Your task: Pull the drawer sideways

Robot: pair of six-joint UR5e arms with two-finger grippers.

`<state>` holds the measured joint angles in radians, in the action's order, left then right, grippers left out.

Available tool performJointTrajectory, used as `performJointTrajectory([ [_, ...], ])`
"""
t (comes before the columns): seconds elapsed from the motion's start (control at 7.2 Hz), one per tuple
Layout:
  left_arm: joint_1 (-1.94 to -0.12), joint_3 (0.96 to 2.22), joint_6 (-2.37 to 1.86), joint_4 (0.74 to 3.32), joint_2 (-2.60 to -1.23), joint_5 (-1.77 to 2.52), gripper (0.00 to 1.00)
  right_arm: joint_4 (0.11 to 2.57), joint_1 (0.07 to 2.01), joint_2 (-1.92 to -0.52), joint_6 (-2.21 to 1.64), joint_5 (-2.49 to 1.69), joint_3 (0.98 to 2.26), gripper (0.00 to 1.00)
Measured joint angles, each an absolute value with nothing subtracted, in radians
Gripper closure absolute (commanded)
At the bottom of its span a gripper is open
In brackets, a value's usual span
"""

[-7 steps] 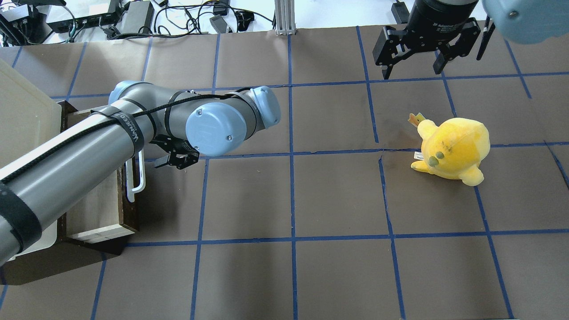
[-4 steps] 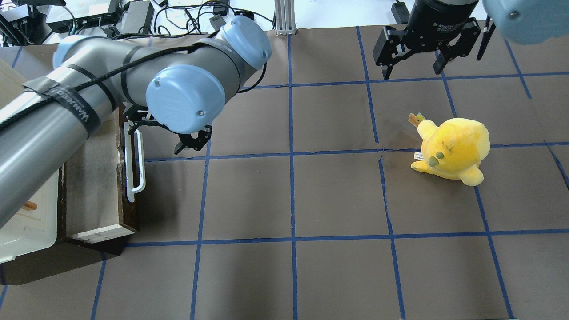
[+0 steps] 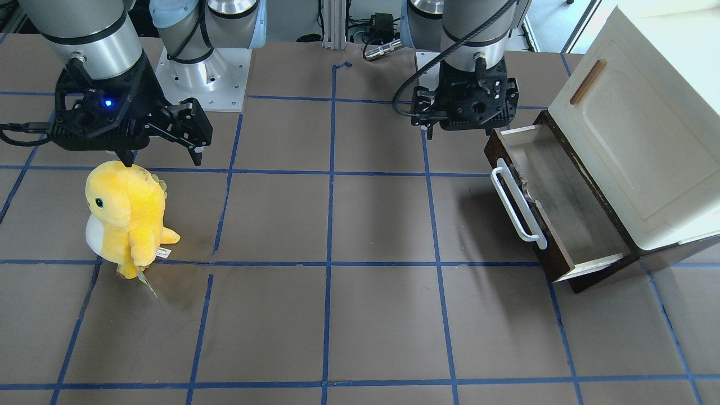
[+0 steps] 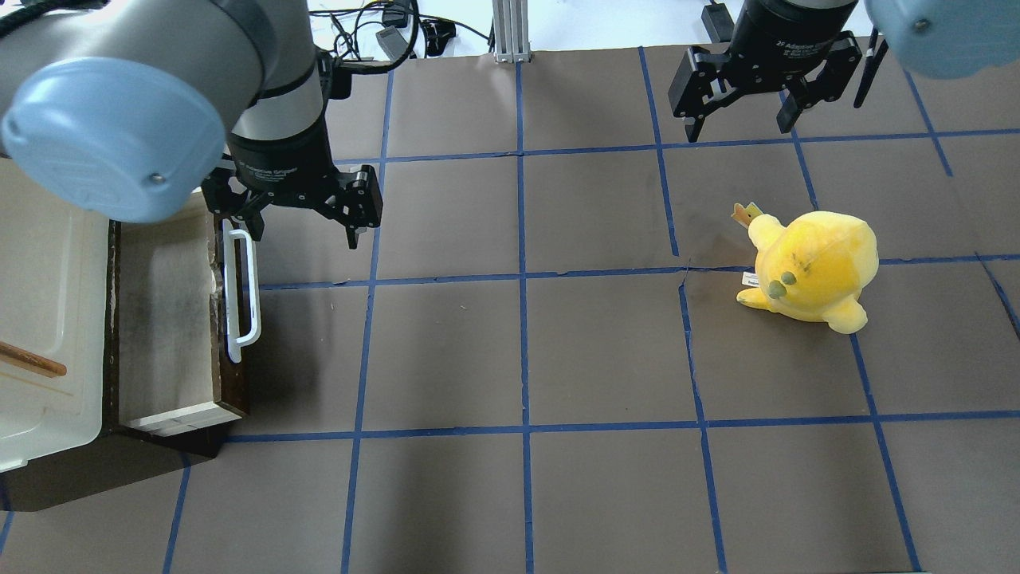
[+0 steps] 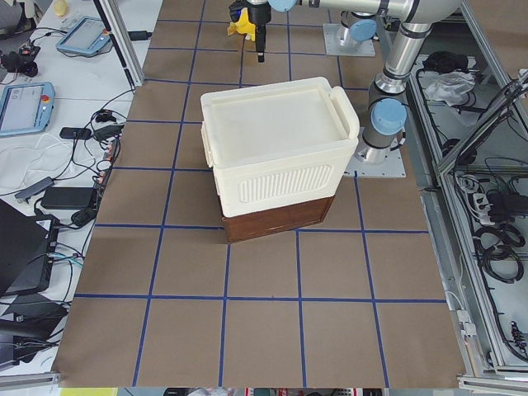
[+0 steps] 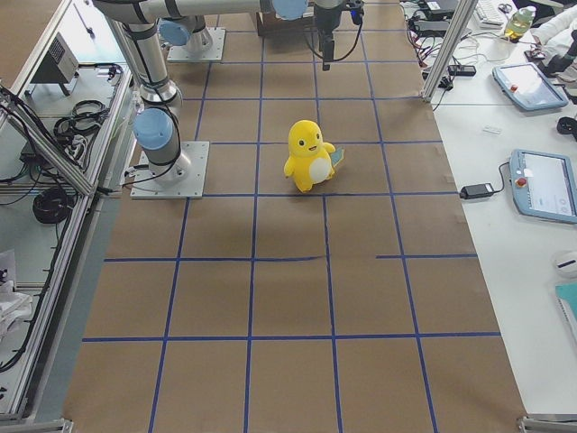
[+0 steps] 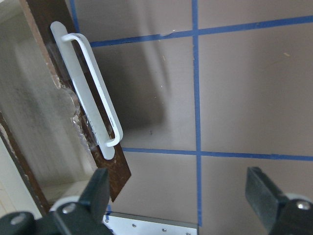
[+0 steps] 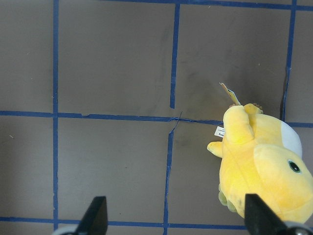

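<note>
The drawer (image 4: 163, 319) is pulled out of the cabinet's base, showing its dark front, greyish floor (image 3: 562, 208) and white bar handle (image 4: 239, 291). The handle also shows in the front view (image 3: 514, 205) and the left wrist view (image 7: 88, 93). My left gripper (image 4: 307, 231) is open and empty, pointing down, raised beside the upper end of the handle without touching it; it also shows in the front view (image 3: 460, 130) and its own wrist view (image 7: 181, 200). My right gripper (image 4: 737, 127) is open and empty, hanging behind a yellow plush (image 4: 809, 267).
The cream cabinet (image 3: 635, 140) with a brown door handle (image 3: 588, 81) sits over the drawer and hides it in the left side view (image 5: 276, 148). The plush (image 8: 264, 166) stands on the brown gridded table (image 4: 526, 359) on my right.
My left arm has swung up and back, carrying the open gripper from beside the handle's middle to its upper end and turning it downward. The drawer and right arm have not moved.
</note>
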<state>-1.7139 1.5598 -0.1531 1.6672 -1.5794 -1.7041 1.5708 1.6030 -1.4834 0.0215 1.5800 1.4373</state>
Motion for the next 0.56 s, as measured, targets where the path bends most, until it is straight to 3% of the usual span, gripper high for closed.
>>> performJointTrajectory([
  [0.56, -1.581, 1.548, -0.055, 1.654, -1.544, -1.541, 0.0, 1.571, 1.603, -1.483, 0.021, 1.58, 1.437, 0.0],
])
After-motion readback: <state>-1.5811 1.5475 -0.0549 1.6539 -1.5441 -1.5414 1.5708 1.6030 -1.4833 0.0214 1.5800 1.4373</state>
